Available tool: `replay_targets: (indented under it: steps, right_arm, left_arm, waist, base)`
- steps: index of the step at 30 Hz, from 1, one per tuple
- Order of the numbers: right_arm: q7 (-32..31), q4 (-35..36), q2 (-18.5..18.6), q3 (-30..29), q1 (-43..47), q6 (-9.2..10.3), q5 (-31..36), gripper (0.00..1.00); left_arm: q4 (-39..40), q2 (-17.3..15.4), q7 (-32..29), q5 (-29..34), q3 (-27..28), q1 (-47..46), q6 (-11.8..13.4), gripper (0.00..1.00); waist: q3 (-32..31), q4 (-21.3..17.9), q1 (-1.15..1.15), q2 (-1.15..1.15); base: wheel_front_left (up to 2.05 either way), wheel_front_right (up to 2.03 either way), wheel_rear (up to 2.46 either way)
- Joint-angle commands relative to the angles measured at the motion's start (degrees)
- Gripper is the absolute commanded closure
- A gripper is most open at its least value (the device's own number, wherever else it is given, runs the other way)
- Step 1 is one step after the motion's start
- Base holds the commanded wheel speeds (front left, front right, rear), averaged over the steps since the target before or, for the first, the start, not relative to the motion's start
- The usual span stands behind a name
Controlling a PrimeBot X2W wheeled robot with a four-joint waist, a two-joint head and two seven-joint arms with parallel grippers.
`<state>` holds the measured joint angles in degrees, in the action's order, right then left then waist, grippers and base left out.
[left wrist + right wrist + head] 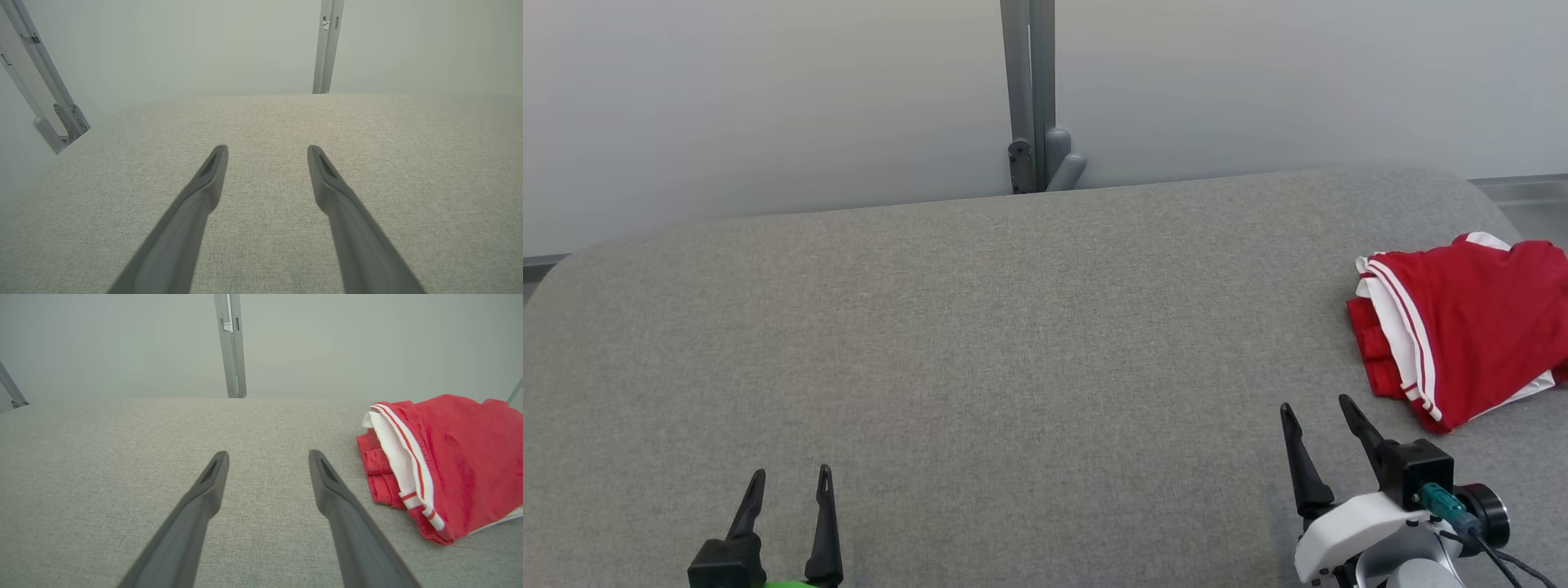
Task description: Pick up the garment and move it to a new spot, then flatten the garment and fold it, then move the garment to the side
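1. Your left hand [792, 469] stands wide, its two dark fingers spread apart with nothing between them.
2. It hangs over bare grey surface [1013, 327]. In its wrist view only the weave of the cloth covering lies ahead of the fingertips.
3. Your right hand [1314, 402] is spread just as wide and is also empty. Its fingers point away from you over the surface.
4. The garment [1478, 327] lies to the right of your right hand and a little ahead of its fingertips. It is near the hand but not touching it.
5. The garment is a red piece with white panels and red-and-white stripes along one edge. It is folded in stacked layers and rests flat on the surface, well apart from your left hand.
6. Far ahead of both hands, past the surface's back edge, a grey post [1029, 98] stands against a pale wall [768, 106].
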<state>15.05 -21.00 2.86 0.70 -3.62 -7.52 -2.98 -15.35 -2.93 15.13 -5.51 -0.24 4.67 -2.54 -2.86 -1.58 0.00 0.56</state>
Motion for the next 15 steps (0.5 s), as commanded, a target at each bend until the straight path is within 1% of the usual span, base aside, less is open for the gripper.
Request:
replay_targets:
  steps: [1,15]
  right_arm:
    - [0.15,0.28,0.16,0.26,0.73,0.07,-0.17,0.00]
    - [0.15,0.85,0.15,1.40,0.92,0.07,-1.36,0.00]
  left_arm:
    - [-0.18,-0.03,-0.05,-0.21,-0.04,0.33,-0.29,0.00]
    - [-0.99,-0.04,-0.05,-0.86,-0.46,0.24,-0.43,0.00]
  waist:
    - [0.05,-0.01,0.00,-0.56]
    - [0.31,-0.09,0.00,-0.56]
  base:
    - [0.00,0.00,0.00]
    - [0.00,0.00,0.00]
